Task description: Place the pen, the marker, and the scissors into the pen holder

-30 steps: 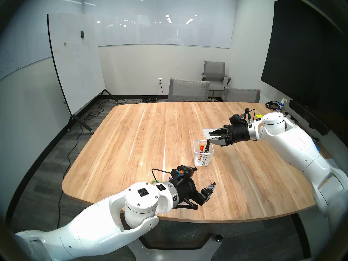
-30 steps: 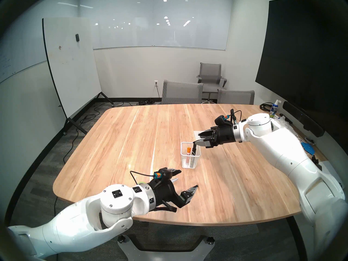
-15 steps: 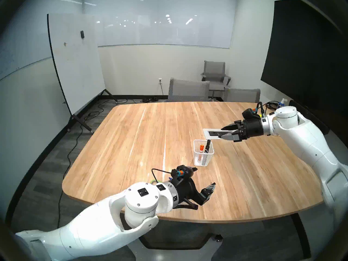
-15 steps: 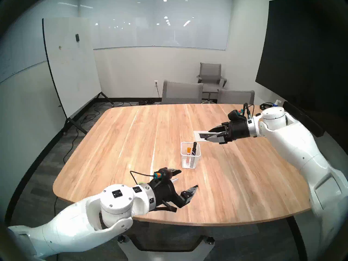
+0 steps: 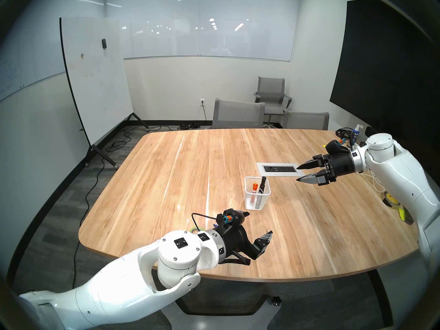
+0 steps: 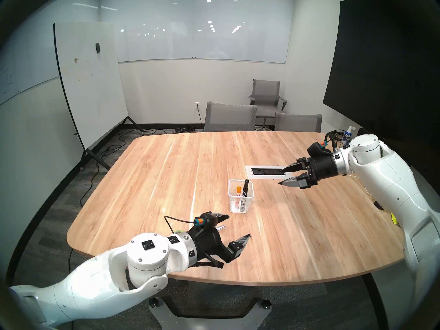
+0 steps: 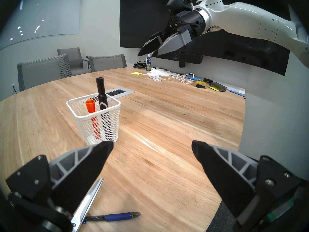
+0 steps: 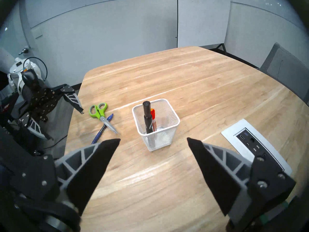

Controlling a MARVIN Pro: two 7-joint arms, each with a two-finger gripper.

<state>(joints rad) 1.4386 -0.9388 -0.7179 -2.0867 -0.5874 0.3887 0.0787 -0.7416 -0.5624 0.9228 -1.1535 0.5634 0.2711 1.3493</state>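
The white mesh pen holder point(image 5: 257, 193) stands mid-table with a black marker point(image 5: 262, 184) and an orange-capped marker point(image 5: 254, 187) upright inside. Green-handled scissors point(image 8: 98, 112) lie on the table near the left front edge, their blades crossing the blue pen point(image 8: 102, 129). In the left wrist view the scissors point(image 7: 90, 198) and pen point(image 7: 115, 216) sit just under my left gripper point(image 5: 259, 223), which hovers open and empty. My right gripper point(image 5: 297, 173) hangs open and empty to the right of the holder, well clear of it.
A white power outlet panel point(image 5: 279, 168) is set in the table behind the holder. A spray bottle point(image 5: 355, 134), cables, sticky notes and a tape roll point(image 7: 200, 84) clutter the far right edge. Grey chairs point(image 5: 238, 114) stand at the far side.
My right gripper has pulled back to the right, away from the top of the black marker, which stays standing in the holder. The left arm has not moved.
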